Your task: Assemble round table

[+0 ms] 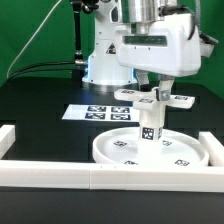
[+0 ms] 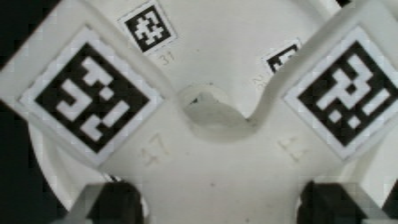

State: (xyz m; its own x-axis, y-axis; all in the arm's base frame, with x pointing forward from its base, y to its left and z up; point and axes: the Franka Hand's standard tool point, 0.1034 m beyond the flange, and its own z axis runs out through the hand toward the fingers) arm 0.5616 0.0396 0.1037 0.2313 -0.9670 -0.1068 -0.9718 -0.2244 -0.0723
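Note:
The large round disc (image 1: 118,150) lies on the black table near the front. The short post (image 1: 150,125) stands upright at its middle, with tags on its sides. The cross-shaped foot (image 1: 128,95) lies level right on top of the post; I cannot tell whether it is seated. My gripper (image 1: 152,90) comes straight down and is shut on the foot. In the wrist view the foot (image 2: 214,150) fills the picture, with large tags on its arms and a notch between two of them. My gripper (image 2: 222,200) has its dark fingertips (image 2: 116,200) on either side of the foot's centre.
The marker board (image 1: 92,112) lies flat behind the disc. White border rails run along the front (image 1: 100,178), the exterior view's left (image 1: 15,140) and right (image 1: 215,150). The robot's base (image 1: 100,65) stands at the back.

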